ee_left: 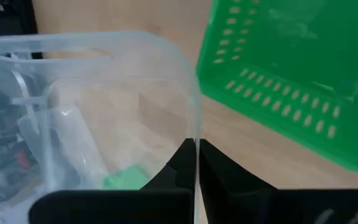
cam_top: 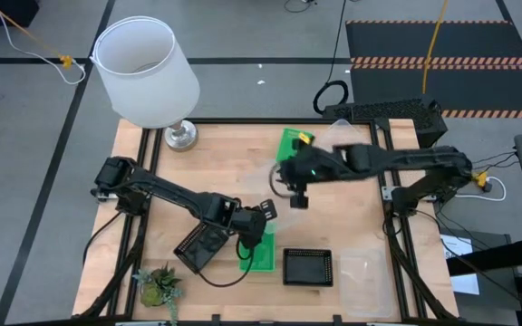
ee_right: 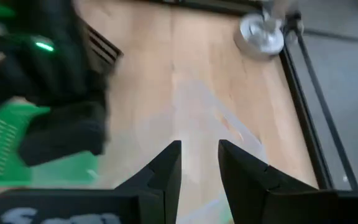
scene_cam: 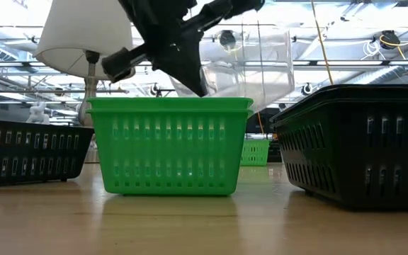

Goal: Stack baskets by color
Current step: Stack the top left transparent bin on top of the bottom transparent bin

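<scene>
While our left gripper (ee_left: 196, 163) pinches a clear basket (ee_left: 104, 106) wall beside the green basket (ee_left: 291, 74), our right gripper (ee_right: 199, 163) hovers half-open, empty.

Bright even overhead light, soft shadows; both wrist views blurred by motion

Clear basket (ee_left: 92, 112), slotted and see-through, raised above the table and tilted, its thin wall pinched at the rim. Green basket (scene_cam: 169, 145) upright on the wood at the front, slotted sides, appearing to be two nested together. Another green one (cam_top: 292, 145) farther back near the middle. Black basket (cam_top: 307, 267) flat just beside the front green one; another black (cam_top: 198, 246) on the other side, tilted.
</scene>
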Action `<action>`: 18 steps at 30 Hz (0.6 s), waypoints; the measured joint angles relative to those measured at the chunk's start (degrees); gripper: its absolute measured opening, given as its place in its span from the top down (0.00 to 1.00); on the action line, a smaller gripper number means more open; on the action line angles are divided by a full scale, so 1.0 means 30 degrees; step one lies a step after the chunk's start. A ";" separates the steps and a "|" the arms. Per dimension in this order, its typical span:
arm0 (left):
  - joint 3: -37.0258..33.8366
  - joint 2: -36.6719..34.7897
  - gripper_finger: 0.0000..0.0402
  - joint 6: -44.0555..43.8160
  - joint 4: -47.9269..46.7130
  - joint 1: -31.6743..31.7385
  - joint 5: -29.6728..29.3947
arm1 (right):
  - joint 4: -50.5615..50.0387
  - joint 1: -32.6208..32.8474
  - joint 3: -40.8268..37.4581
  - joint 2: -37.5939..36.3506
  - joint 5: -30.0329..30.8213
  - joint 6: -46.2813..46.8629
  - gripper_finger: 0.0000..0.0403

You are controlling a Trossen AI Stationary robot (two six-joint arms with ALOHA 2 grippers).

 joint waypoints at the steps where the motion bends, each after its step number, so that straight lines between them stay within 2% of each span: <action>1: 0.0105 0.0113 0.98 0.0153 0.0003 0.0059 0.0002 | -0.0276 -0.0448 0.0181 0.0220 -0.0084 -0.0237 0.75; 7: 0.0391 0.0520 0.99 0.1336 -0.0068 0.0732 0.1121 | -0.0486 -0.2582 0.0482 0.0777 -0.1992 -0.1658 0.75; 13: 0.0391 0.0520 0.99 0.1816 0.0029 0.1542 0.1311 | -0.0483 -0.3322 0.0274 0.0839 -0.2985 -0.2766 0.74; 18: 0.0391 0.0520 0.98 0.2467 0.0007 0.1897 0.1644 | 0.0153 -0.3327 -0.0154 0.0787 -0.2727 -0.3904 0.65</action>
